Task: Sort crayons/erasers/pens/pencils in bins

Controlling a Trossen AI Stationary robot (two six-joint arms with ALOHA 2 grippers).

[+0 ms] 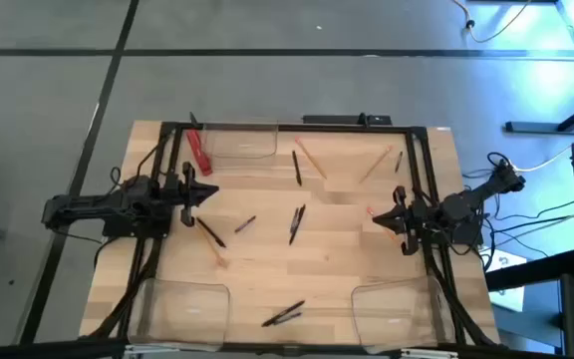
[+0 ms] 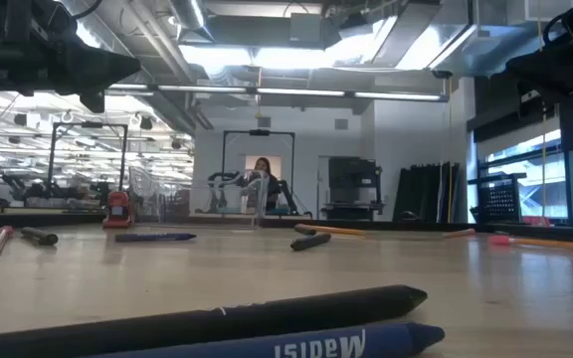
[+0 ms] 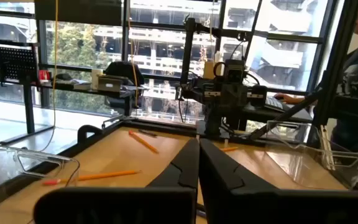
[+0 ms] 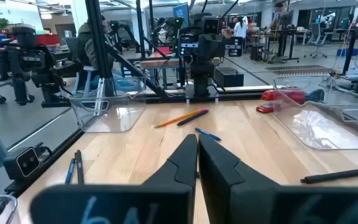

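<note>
Pens (image 1: pixel 283 315) nearest: a black one with a blue crayon (image 2: pixel 296 346) alongside, lying close together by the near edge of the table (image 1: pixel 327 249), between the two near-corner bins (image 1: pixel 180 304), long axes roughly along that edge. Both near bins and the third bin (image 1: pixel 239 143) at the far edge look empty, so sorting seems not begun.

Left gripper (image 1: pixel 205 191) sits over the left edge, fingers clenched together, holding nothing. Right gripper (image 1: pixel 379 216) sits over the right edge, fingers also pressed shut and empty. Both hover above the wood, pointing inward at each other.

Closest pickup for the left one: a black pen (image 1: pixel 210 232) just toward the near side of its tip, slanting diagonally, with a tan pencil (image 1: pixel 217 255) touching or nearly touching its far end. Two more pens (image 1: pixel 296 223) lie mid-table, roughly between the arms, long axes running near-to-far.

Farther off: pencils (image 1: pixel 312 159) and another (image 1: pixel 375 164) near the far edge, nearer the right arm. Red stapler at the far left by the far bin.

Judgement: left arm is nearer the diagonal pen; jaws must open and turn across its axis.
</note>
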